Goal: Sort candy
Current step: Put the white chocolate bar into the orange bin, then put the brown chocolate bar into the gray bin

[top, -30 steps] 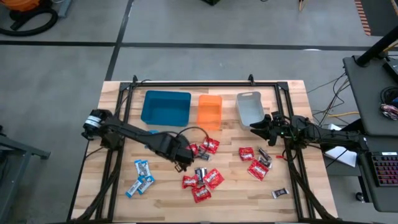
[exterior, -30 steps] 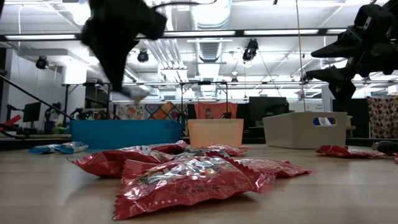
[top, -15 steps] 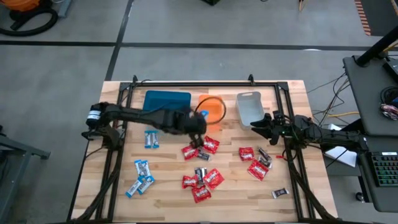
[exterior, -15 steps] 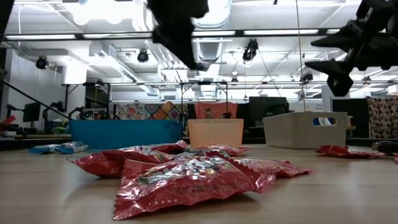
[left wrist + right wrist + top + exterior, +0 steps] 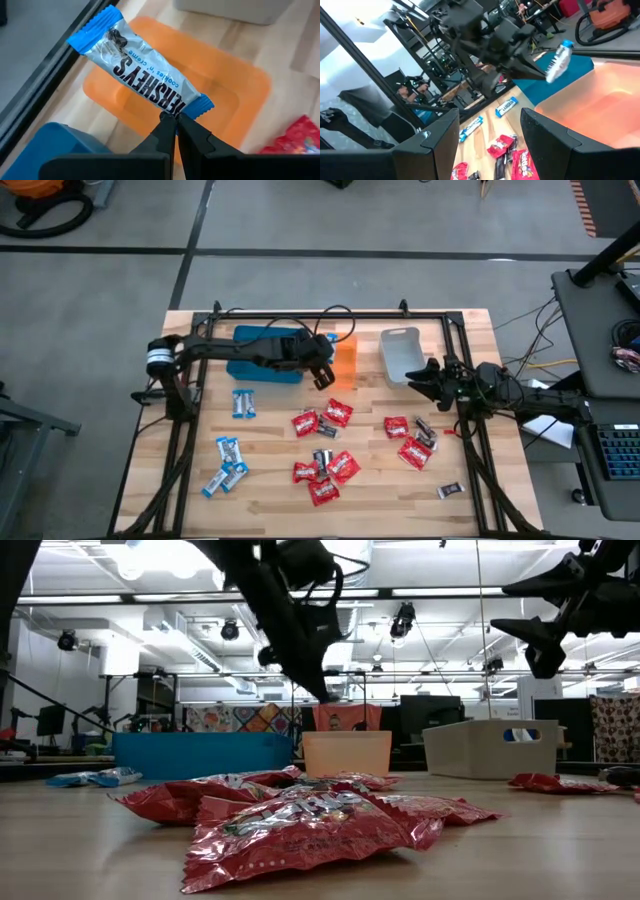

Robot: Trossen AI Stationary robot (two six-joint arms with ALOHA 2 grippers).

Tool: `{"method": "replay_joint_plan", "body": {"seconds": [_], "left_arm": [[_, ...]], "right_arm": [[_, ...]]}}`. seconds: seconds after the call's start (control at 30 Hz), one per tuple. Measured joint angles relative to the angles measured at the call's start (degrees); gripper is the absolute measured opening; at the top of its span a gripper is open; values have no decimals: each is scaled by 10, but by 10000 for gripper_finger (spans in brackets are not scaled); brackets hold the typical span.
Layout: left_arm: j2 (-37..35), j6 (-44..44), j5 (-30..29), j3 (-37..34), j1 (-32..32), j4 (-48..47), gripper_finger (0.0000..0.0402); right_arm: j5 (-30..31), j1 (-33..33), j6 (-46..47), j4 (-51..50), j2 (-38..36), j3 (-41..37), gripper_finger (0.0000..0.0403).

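High view: left hand (image 5: 325, 373) above gap between blue plastic tray (image 5: 262, 353) and orange plastic tray (image 5: 341, 360); right hand (image 5: 420, 374) hovers beside grey plastic tray (image 5: 400, 350), empty, fingers parted. Red, blue-white and dark wrapped candies scattered on wooden counter (image 5: 270, 500).

Low view: shiny red foil candy (image 5: 300, 825) in foreground, crinkly, light, likely slippery.

Left wrist view: left hand (image 5: 175, 131) clenched on crimped end of blue-and-white wrapped candy bar (image 5: 142, 77), reading "HERSHEY'S cookies 'n' creme". Bar dangles over orange tray; light, soft wrapper, end seam best hold.

Right wrist view: same bar (image 5: 559, 61) hangs from left hand.
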Motion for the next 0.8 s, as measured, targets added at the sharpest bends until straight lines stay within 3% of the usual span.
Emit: {"method": "replay_joint_plan", "body": {"seconds": [0.27, 0.6, 0.73, 0.8], "left_arm": [[0, 31, 2, -24, 6, 21, 20], [-12, 17, 7, -2, -6, -39, 78], [-48, 68, 14, -29, -25, -34, 79], [-74, 108, 47, -53, -34, -30, 77]], "right_arm": [[-1, 0, 23, -26, 11, 36, 203], [2, 0, -20, -231, 75, 177, 203], [45, 0, 12, -317, 132, 235, 203], [55, 0, 51, -363, 168, 262, 203]]}}
